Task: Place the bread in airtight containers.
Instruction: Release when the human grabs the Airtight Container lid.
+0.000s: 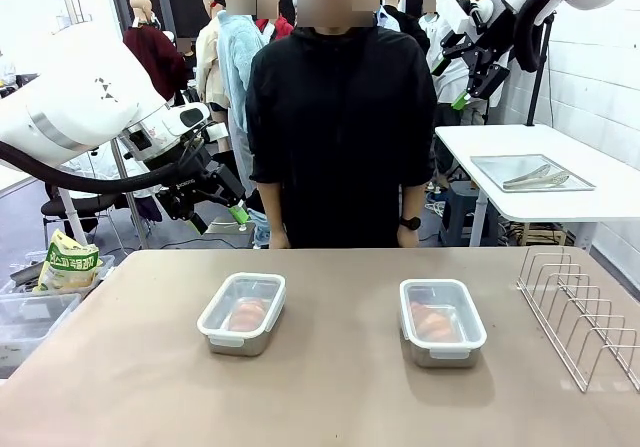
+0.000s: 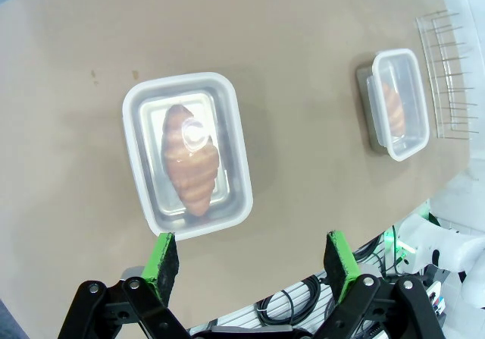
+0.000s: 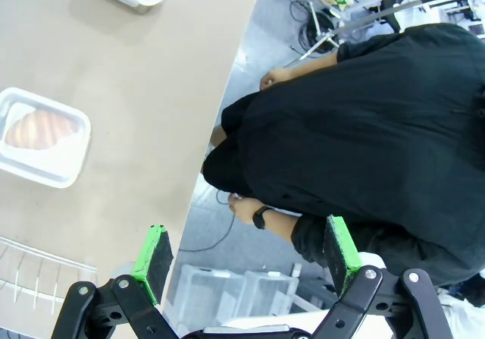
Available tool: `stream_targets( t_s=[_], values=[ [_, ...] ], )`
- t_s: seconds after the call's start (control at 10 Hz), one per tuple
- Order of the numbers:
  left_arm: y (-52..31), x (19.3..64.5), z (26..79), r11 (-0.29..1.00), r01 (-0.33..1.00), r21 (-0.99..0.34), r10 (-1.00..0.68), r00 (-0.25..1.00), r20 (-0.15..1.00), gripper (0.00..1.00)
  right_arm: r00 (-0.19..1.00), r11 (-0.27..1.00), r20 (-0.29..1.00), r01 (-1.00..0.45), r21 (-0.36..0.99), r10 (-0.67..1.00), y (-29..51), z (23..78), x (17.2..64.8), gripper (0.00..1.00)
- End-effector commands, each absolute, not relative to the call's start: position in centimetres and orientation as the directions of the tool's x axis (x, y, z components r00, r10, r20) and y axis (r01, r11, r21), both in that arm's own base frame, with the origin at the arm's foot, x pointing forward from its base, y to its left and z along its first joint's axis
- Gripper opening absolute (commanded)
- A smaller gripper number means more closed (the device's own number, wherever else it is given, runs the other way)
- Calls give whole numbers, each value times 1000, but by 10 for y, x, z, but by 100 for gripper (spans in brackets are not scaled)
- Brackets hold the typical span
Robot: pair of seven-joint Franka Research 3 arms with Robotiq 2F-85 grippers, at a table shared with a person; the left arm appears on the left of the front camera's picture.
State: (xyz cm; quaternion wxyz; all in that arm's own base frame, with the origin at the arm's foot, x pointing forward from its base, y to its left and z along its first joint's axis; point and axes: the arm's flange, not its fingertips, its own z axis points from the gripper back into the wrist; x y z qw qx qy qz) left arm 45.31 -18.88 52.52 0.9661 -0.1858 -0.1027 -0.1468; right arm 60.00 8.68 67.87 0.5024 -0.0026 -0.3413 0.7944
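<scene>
Croissants lie sealed under clear lids in two tins on the desk [image 1: 330, 397]: left tin [image 1: 241, 313], right tin [image 1: 442, 322]. Left end effector [image 1: 222, 199] hovers wide and empty at far left; right end effector [image 3: 246, 254] spreads wide, empty.

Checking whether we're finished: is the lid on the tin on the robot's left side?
On. The clear lid covers the tin, with a croissant inside.

Open tabletop [image 1: 330, 387] between the two lidded containers [image 1: 241, 313] [image 1: 442, 322]; wire rack [image 1: 585, 312] blocks right edge; person [image 1: 340, 117] stands at far side.
</scene>
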Motion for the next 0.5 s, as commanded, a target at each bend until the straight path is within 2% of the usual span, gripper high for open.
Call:
stream_targets(
  t_s=[0.0,0.4],
  values=[
    [-188,454,526,895,319,-310,-246,936,253,100,-500,-251,350,-790,-560,792,87,676,600,100],
    [-188,454,526,895,319,-310,-246,936,253,100,-500,-251,350,-790,-560,792,87,676,600,100]
  ],
)
